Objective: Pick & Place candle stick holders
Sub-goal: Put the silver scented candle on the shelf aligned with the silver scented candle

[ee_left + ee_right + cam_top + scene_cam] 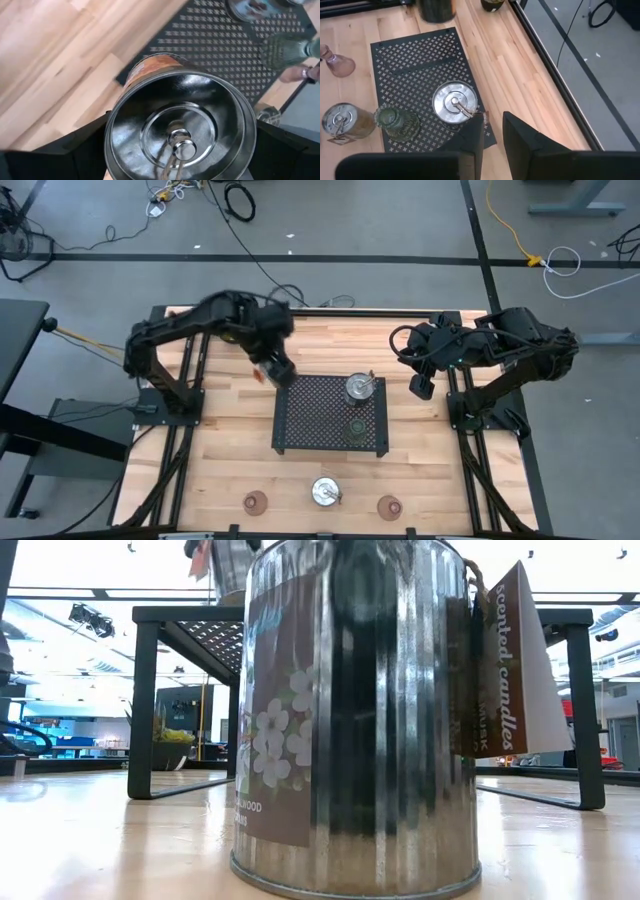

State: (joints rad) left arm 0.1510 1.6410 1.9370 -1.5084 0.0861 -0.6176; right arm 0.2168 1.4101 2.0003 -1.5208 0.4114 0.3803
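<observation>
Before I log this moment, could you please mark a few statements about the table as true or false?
1. The left hand holds a silver cup near a corner of the black mesh tray. True.
2. Two reddish-brown glasses stand on the tray. False: it carries a second silver cup and the olive-green glass.
3. A third silver cup stands on the bare wood between the two reddish-brown glasses. True.
4. The right hand grips the olive-green glass. False: it hangs beside the tray, holding nothing.
</observation>
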